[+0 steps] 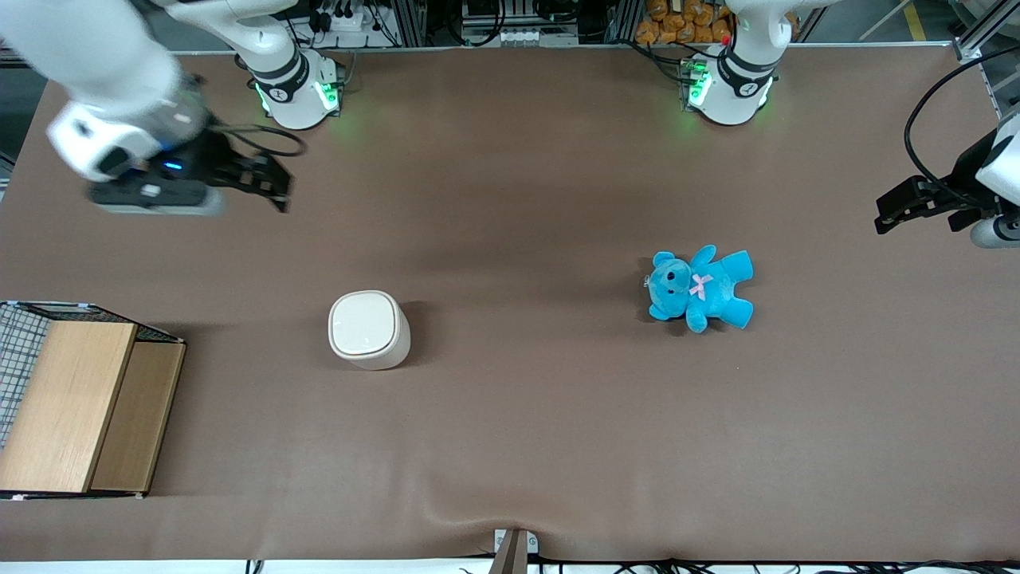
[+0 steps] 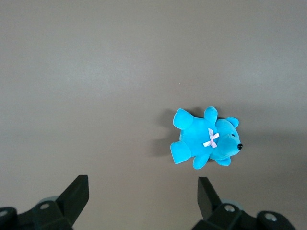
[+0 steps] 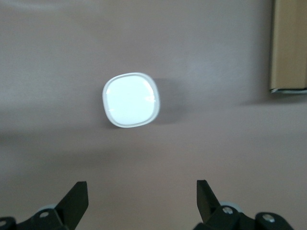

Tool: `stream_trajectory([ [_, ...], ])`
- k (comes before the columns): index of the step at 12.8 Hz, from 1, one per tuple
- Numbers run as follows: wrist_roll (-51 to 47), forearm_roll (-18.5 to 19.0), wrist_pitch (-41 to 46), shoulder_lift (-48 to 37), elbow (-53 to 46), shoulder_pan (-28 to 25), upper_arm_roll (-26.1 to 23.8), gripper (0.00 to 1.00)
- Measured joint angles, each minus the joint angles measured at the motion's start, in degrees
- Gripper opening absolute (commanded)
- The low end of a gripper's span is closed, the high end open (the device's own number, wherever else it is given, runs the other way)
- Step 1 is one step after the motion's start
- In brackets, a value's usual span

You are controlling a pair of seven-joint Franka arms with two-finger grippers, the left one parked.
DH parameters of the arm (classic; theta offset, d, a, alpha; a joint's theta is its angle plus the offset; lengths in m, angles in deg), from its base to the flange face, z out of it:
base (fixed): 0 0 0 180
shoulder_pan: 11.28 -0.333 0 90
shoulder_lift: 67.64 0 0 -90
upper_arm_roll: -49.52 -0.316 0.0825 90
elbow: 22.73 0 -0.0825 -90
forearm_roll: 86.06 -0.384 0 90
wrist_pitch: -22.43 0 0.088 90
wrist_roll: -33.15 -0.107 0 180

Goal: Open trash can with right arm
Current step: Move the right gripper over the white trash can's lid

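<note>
The trash can is a small cream-white bin standing upright on the brown table, its flat lid down. From the right wrist view I look down on its lid. The right arm's black gripper hangs high above the table, farther from the front camera than the trash can and toward the working arm's end. It is open, its two fingers spread wide with nothing between them. The gripper is well apart from the trash can.
A wooden box with wire mesh sits at the working arm's end of the table, its edge showing in the right wrist view. A blue teddy bear lies toward the parked arm's end, also seen as the teddy.
</note>
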Motion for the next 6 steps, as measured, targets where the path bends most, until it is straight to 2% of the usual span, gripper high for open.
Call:
stream_trajectory([
  [1, -1.95, 0.49, -1.19, 1.88, 0.12, -1.38, -0.32, 0.99],
  [2, -2.63, 1.23, -2.37, 3.71, 0.19, -2.42, -0.45, 0.82],
  [4, -2.88, 3.69, -4.34, 7.22, 0.34, -3.56, -0.49, 0.36],
  [6, -2.13, 6.7, -6.26, 10.8, 0.52, -3.78, -0.47, 0.16],
])
